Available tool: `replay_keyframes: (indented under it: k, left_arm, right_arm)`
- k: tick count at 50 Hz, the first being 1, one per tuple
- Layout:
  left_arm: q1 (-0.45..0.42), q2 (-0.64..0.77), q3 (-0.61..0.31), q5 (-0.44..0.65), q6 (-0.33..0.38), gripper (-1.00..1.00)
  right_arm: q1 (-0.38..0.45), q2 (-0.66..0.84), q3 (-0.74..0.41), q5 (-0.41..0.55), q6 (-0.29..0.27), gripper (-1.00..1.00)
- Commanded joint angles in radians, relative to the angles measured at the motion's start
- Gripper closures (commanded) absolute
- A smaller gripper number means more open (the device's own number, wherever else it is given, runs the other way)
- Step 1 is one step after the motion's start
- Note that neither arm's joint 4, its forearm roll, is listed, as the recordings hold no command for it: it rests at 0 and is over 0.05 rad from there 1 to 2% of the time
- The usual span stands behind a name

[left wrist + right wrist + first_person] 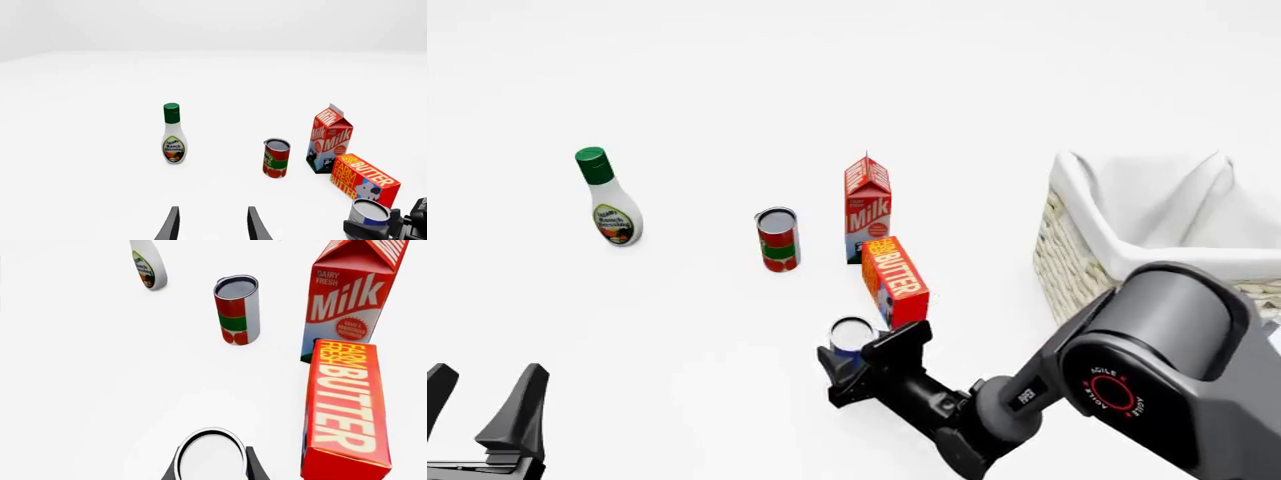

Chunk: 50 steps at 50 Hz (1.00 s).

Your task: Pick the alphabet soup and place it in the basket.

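Alphabet soup point(851, 334): upright on the surface, just beside the butter box point(894, 282), clasped between the right end effector point(857, 372) fingers. Left end effector point(481, 405): fingers spread, holding nothing. Basket point(1081, 262): far right, apart from the can.

The right arm point(1154, 370) enters from the lower right of the front view and stretches low and forward toward the left. Its dark grey elbow joint is large and close to the camera. The right tool point(857, 362) is at the end of it, and its two black fingers point(897, 342) stand on both sides of the alphabet soup point(851, 336), closed against it. The left tool point(481, 400) waits at the lower left corner, with its two fingers spread apart and nothing between them.
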Motion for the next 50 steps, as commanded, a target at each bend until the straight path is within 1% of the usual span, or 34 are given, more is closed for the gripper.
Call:
replay_keyframes:
  k: [1,10,23,24,30,41,50]
  left_arm:
    - [0.000,0.000,0.000,0.000,0.000,-1.00]
    - [0.000,0.000,0.000,0.000,0.000,-1.00]
    - [0.000,0.000,0.000,0.000,0.000,-1.00]
    - [0.000,0.000,0.000,0.000,0.000,-1.00]
    - [0.000,0.000,0.000,0.000,0.000,-1.00]
    - [0.000,0.000,0.000,0.000,0.000,-1.00]
    - [0.000,0.000,0.000,0.000,0.000,-1.00]
  right_arm:
    - [0.013,-0.021,0.018,-0.005,0.018,1.00]
    - [0.018,-0.080,0.051,-0.009,0.008,1.00]
    - [0.028,-0.202,0.110,-0.003,-0.023,1.00]
    - [0.028,-0.230,0.121,0.002,-0.029,1.00]
    - [0.031,-0.292,0.146,0.015,-0.046,1.00]
    - [0.041,-0.417,0.190,0.047,-0.066,1.00]
    - [0.028,-0.565,0.237,0.084,-0.108,1.00]
